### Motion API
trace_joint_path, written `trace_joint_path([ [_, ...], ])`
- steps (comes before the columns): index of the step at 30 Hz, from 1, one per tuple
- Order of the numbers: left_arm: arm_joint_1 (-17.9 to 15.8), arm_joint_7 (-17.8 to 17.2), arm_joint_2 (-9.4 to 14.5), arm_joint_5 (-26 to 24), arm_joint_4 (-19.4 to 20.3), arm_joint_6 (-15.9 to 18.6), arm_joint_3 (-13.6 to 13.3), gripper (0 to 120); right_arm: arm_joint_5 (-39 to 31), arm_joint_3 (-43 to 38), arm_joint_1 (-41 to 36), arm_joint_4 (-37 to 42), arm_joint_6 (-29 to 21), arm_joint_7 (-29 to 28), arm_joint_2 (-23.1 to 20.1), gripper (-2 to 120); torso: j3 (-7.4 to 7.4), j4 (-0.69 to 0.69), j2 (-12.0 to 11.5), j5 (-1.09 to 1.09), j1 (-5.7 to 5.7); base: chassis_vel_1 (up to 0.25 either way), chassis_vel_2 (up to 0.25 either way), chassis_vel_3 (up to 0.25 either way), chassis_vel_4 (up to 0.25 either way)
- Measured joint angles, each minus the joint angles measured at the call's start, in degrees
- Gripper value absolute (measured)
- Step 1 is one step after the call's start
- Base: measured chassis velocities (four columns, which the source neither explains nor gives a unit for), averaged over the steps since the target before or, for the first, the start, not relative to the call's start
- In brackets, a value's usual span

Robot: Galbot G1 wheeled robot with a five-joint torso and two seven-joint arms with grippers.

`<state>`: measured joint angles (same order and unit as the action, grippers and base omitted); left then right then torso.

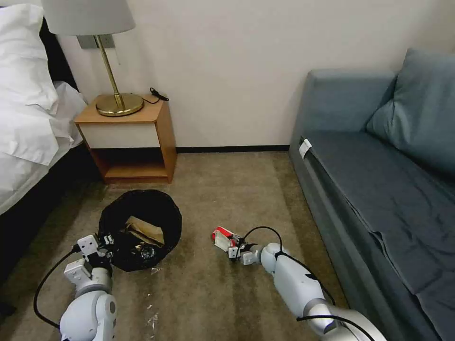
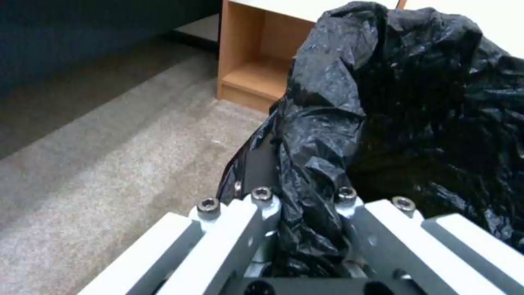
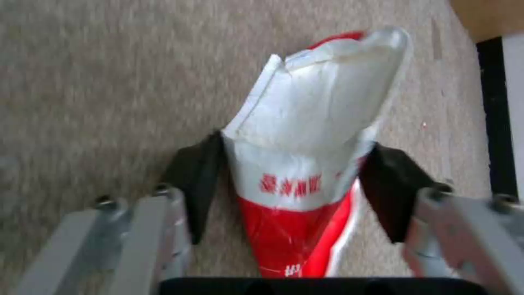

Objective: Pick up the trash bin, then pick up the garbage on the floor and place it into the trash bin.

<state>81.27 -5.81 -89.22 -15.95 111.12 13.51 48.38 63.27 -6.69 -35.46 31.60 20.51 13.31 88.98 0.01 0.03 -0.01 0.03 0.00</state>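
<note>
right wrist view: the wrapper [image 3: 306, 164] lies on the carpet [image 3: 98, 82] between the right gripper [image 3: 294, 192] pads, not yet pinched. grip firm, then lift straight. the left gripper [image 2: 303, 213] is clamped on the bin [image 1: 140, 227] rim, beside it.
</note>
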Motion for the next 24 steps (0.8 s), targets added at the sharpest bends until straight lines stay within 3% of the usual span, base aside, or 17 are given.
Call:
trace_joint_path([
  [14,0.3,-0.1,-0.2,0.2,0.3,0.0,-0.4,3,-1.0,-0.5,-0.7,1.1,0.1,-0.3,-0.6,0,0.0,-0.03,0.0,-0.03,0.0,0.0,0.0,0.0,0.0],
  [24,-0.5,-0.3,-0.1,0.3,-0.2,0.0,-0.5,3,-1.9,-0.7,-0.8,1.7,0.6,-0.4,-0.7,0,0.0,-0.02,0.0,-0.03,0.0,0.0,0.0,0.0,0.0],
])
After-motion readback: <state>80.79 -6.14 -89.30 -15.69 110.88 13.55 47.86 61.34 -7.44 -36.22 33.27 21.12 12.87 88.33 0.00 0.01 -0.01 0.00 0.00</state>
